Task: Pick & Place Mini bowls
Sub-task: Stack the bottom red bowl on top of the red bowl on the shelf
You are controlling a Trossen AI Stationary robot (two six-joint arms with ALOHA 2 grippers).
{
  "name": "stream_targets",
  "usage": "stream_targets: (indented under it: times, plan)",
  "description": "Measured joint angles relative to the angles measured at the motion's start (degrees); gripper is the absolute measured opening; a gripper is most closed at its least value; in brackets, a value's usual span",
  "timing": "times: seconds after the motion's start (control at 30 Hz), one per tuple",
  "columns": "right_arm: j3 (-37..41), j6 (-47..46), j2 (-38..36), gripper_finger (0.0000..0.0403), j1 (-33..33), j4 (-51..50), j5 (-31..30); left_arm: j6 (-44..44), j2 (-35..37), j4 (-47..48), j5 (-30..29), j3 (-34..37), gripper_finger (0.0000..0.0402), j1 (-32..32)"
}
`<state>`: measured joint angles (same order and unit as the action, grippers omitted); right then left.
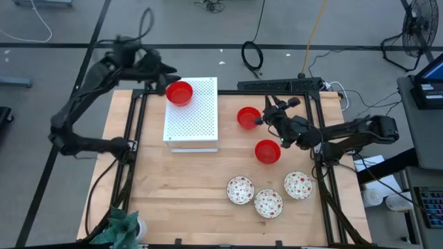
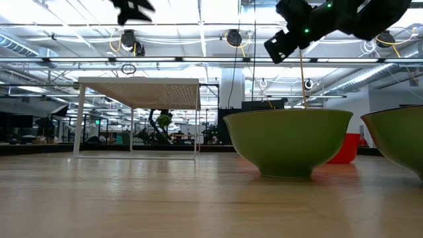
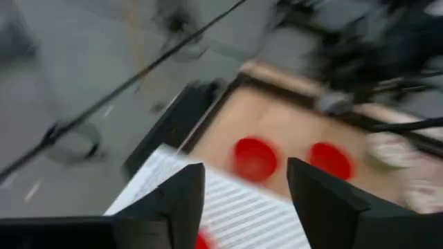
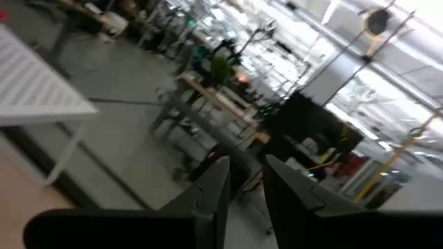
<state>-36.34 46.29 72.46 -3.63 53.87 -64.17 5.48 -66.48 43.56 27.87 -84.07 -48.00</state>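
Red bowl (image 1: pixel 179 93) sits on the white perforated board (image 1: pixel 192 117), at the board's far-left corner, and my left pincer (image 1: pixel 166 72) hovers just beyond that corner with its fingers (image 3: pixel 181 200) spread and nothing between them. So one of three red bowls looks placed (judging that the board is the target).

Left to do: two more red bowls, one (image 1: pixel 248 117) near the desk's (image 1: pixel 180 194) far edge right of the board, one (image 1: pixel 267 151) nearer the middle. Three white speckled bowls (image 1: pixel 268 202) cluster toward the near-right corner. My right pincer (image 1: pixel 271 115) hangs above the desk beside the far red bowl; its fingers (image 4: pixel 208 190) stand a narrow gap apart, gripping nothing that I can see.

Hard to make out: left wrist view is smeared and shows only a sliver of the placed bowl at its edge. From table height, the nearest bowls read green and block most of the rest.
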Motion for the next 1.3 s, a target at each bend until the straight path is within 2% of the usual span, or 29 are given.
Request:
stream_targets:
  times: [0.07,0.23,0.37,0.43,0.47,0.53,0.67,0.73,0.83,0.97,1.3]
  plan:
    - [0.00,-5.81,-1.86,0.0075,0.64,-6.55,5.40,0.03,3.15,0.05,0.94,0.00,0.0222,2.70]
    - [-0.61,-16.76,-6.80,0.0075,2.88,-23.22,24.61,0.28,9.50,0.90,1.11,2.64,0.0229,12.24]
    - [-4.88,-29.19,-10.74,0.0075,3.97,-44.84,42.13,0.42,13.60,-3.64,0.66,12.17,0.0230,22.24]
    - [-7.19,-36.79,-11.65,0.0075,3.96,-54.36,49.77,0.36,15.32,-8.97,-2.07,18.98,0.0230,26.96]
    - [-8.07,-40.54,-11.74,0.0075,3.98,-57.63,51.60,0.36,16.08,-12.66,-4.29,22.49,0.0230,29.33]
    - [-9.13,-46.76,-11.73,0.0075,4.29,-64.62,51.07,0.92,17.23,-21.09,-10.09,29.28,0.0230,33.77]
    - [-12.21,-59.37,-11.23,0.0075,4.45,-80.87,44.62,8.26,17.58,-35.46,-25.31,39.76,0.0230,41.58]
    - [-13.60,-66.76,-10.82,0.0075,4.02,-90.40,44.90,13.05,16.95,-41.83,-32.42,43.52,0.0230,44.62]
    - [-14.13,-75.03,-10.61,0.0075,3.90,-99.85,46.80,14.36,15.64,-47.55,-38.31,47.60,0.0230,46.98]
    - [-14.10,-82.68,-10.59,0.0075,2.86,-106.56,49.42,14.48,13.69,-49.38,-39.94,49.44,0.0230,47.14]
    - [-9.36,-88.54,-10.59,0.0075,-0.12,-104.53,50.55,21.07,11.26,-55.44,-38.18,49.42,0.0230,47.45]
